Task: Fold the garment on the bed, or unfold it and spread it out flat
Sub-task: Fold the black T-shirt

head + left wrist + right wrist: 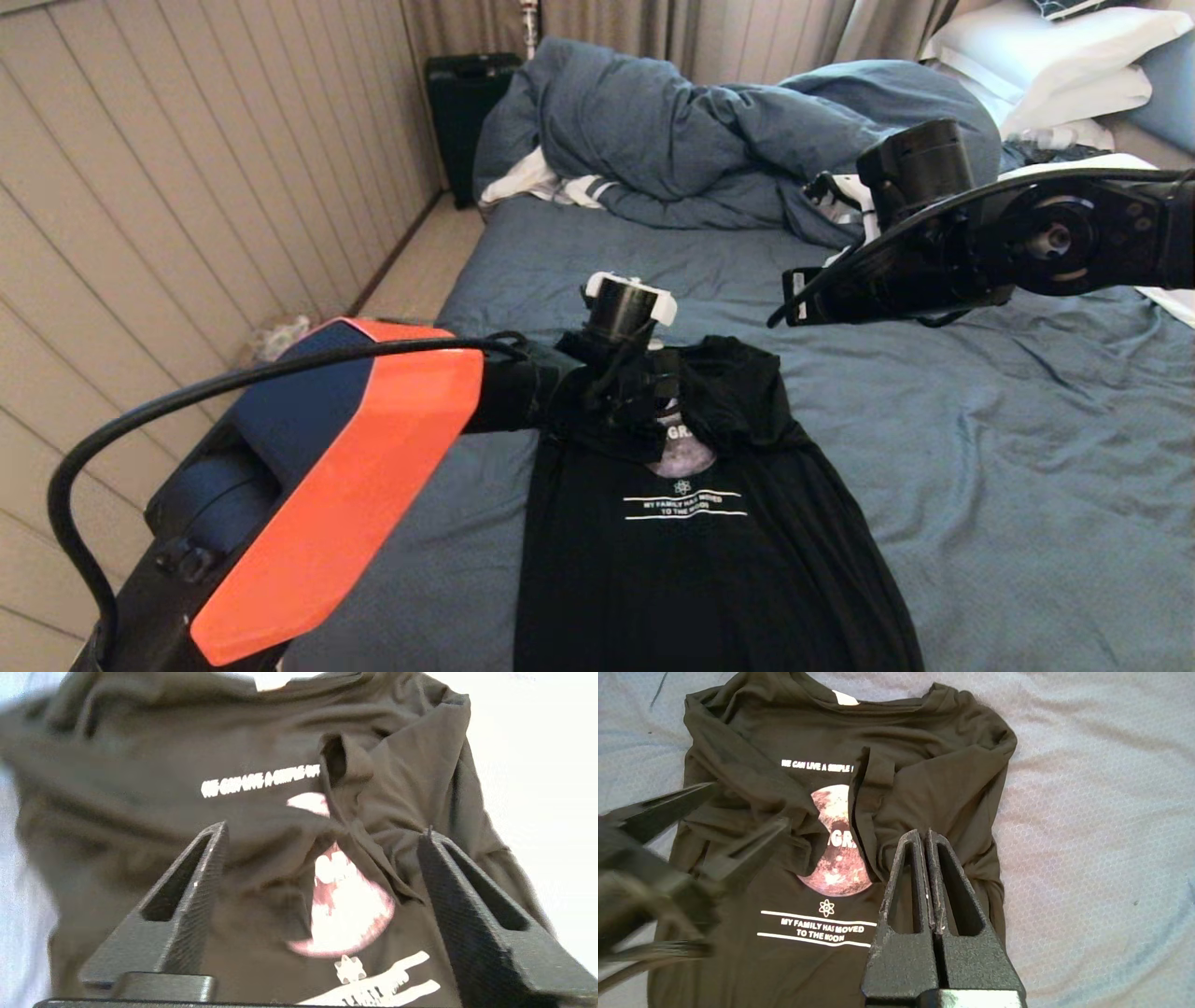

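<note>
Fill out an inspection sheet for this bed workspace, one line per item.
Surface: bed, wrinkled blue-grey sheet.
Job's things: black T-shirt lies print up, both sleeves folded inward over the chest, moon print partly covered.
Clutter: bunched duvet and white pillows at the far end.
End effectors: left end effector open, over the left sleeve fold, holding nothing; right end effector shut, empty, held above the shirt.
Cables: black cable arches over the left arm.
Surroundings: panelled wall at left, dark suitcase by it, curtains behind.
</note>
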